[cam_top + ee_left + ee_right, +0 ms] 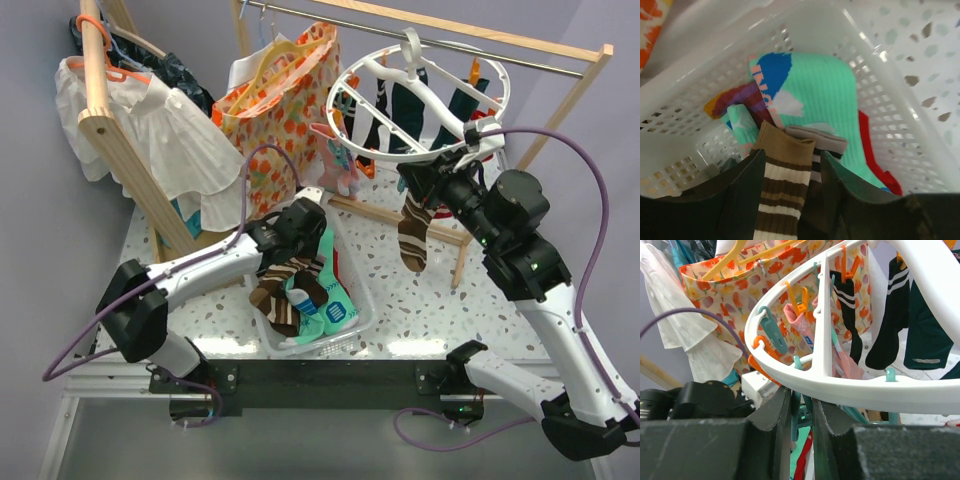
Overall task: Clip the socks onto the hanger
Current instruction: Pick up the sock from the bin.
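My left gripper (303, 248) reaches down into the white basket (357, 308). In the left wrist view its jaws (792, 156) are closing on a brown sock with cream stripes (782, 180), whose cuff sticks out past the fingertips. A teal sock (820, 95) and a red one (867, 145) lie beneath it. My right gripper (418, 185) is up at the near rim of the round white hanger (413, 68). There its jaws (801, 400) are shut on a teal clip (796, 412) under the ring (865, 385). Another brown striped sock (412, 235) hangs just below that gripper.
Dark socks (890, 315) and orange clips (800, 297) dangle from the ring. A floral bag (280, 100) hangs behind the basket, with a white shirt (160, 130) to its left. The wooden rail frame (520, 45) spans the back and right.
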`<control>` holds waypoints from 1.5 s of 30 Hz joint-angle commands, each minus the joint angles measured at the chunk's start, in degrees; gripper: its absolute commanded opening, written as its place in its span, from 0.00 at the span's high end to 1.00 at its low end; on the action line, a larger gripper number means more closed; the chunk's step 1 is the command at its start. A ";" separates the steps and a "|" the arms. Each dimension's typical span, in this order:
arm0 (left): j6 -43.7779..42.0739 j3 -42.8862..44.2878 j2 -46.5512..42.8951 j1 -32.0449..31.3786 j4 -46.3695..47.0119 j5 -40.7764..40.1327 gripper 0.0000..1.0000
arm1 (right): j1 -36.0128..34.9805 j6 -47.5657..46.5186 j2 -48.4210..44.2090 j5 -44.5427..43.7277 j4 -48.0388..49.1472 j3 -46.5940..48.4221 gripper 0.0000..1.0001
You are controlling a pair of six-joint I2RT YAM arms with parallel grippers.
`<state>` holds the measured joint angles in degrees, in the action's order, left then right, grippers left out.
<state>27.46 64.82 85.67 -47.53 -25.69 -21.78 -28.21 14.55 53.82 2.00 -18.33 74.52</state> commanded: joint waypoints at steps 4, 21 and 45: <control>0.57 0.58 6.35 1.03 -4.19 1.57 0.50 | -0.01 -1.19 -1.00 -0.68 0.66 -0.69 0.89; 0.57 -3.91 7.94 1.47 0.91 0.87 0.98 | -0.01 -1.27 -1.26 -1.03 0.13 -0.61 0.90; -14.54 1.71 -28.89 1.47 28.14 8.94 1.00 | -0.09 -0.04 -0.12 0.02 -0.48 1.50 0.89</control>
<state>16.95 62.70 57.30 -46.41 -10.04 -20.51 -28.21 14.26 53.25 1.04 -18.50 74.43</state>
